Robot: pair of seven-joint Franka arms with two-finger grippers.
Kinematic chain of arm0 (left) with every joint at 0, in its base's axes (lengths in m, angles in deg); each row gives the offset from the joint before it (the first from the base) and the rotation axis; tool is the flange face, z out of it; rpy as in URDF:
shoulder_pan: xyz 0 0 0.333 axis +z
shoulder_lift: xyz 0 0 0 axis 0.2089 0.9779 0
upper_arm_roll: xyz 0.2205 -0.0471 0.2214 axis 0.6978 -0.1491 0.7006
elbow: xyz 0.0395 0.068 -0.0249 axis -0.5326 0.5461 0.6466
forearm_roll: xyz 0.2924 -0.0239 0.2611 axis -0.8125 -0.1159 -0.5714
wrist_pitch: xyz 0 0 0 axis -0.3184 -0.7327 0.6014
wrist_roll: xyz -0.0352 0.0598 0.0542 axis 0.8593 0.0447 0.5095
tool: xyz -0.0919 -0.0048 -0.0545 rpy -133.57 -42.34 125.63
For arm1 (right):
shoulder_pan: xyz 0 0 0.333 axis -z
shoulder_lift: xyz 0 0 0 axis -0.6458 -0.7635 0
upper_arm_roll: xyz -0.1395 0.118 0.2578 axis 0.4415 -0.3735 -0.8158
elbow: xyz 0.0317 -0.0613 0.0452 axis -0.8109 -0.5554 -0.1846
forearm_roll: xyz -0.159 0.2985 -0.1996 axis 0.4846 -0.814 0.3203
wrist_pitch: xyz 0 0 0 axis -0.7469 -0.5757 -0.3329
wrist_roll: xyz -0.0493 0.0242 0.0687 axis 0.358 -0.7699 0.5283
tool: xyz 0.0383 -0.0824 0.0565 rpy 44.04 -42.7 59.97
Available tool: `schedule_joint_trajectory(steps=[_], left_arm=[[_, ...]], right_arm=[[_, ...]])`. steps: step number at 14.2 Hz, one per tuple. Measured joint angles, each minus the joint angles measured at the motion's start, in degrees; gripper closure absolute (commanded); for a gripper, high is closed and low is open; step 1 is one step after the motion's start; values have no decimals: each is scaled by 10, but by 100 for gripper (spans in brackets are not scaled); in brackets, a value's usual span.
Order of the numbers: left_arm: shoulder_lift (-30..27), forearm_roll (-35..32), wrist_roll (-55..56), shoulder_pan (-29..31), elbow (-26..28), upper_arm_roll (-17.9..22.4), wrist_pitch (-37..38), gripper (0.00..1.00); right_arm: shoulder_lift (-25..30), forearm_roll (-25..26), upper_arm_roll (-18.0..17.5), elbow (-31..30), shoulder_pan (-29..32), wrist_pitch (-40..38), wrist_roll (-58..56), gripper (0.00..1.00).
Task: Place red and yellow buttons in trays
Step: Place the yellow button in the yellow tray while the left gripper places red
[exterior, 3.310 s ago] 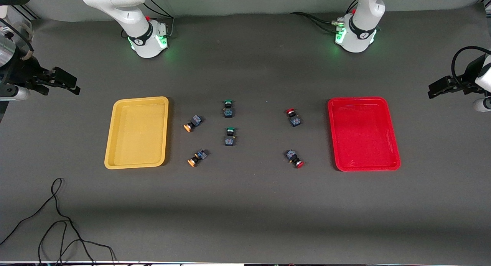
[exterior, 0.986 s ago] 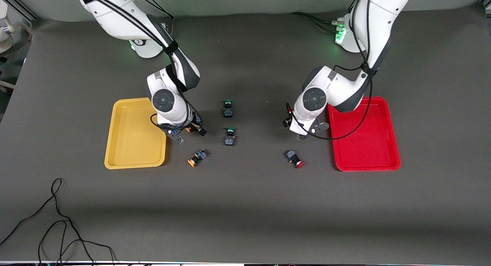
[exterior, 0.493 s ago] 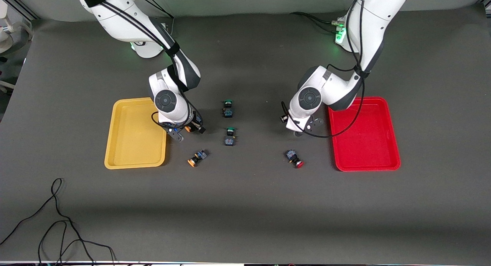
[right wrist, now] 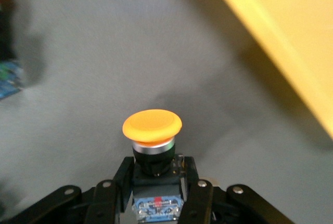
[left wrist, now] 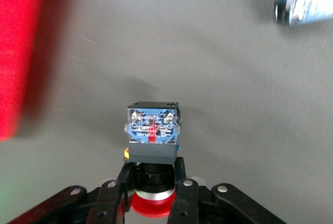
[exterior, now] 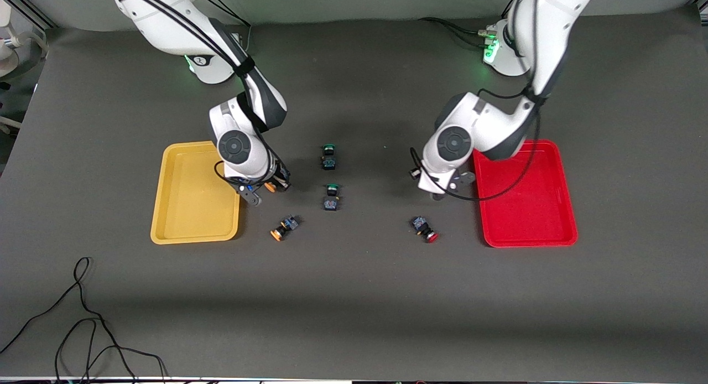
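Observation:
My right gripper (exterior: pixel 272 186) (right wrist: pixel 158 174) is shut on a yellow button (right wrist: pixel 152 125), cap outward, just above the table beside the yellow tray (exterior: pixel 194 240) (right wrist: pixel 291 37). My left gripper (exterior: pixel 428 185) (left wrist: pixel 151 174) is shut on a red button (left wrist: pixel 152 130), blue body outward, just above the table beside the red tray (exterior: pixel 528 243) (left wrist: pixel 15 52); in the front view the wrist hides this button. A second yellow button (exterior: pixel 284 228) and a second red button (exterior: pixel 425 229) lie on the table, nearer the front camera. Both trays are empty.
Two green-capped switches (exterior: pixel 329 156) (exterior: pixel 331 197) lie on the dark mat midway between the trays. A black cable (exterior: pixel 83 317) loops near the front edge at the right arm's end.
Both arms came in from the table's ends and took hold of one button each. In the last half second the right gripper shifted slightly toward the yellow tray, the left toward the red tray.

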Motion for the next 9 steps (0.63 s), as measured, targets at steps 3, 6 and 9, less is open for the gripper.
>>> schedule_joint_trajectory(steps=[3,6,9], left_arm=[[-49,-1,-111,75,-102,5,196,95],[-92,-1,-254,180,-88,9,236,94],[-97,-1,-317,237,-5,10,182,91]], right_arm=[[48,0,71,50,4,-109,-74,100],[96,-4,165,54,13,-164,-188,100],[121,-26,239,10,15,-172,-278,100]])
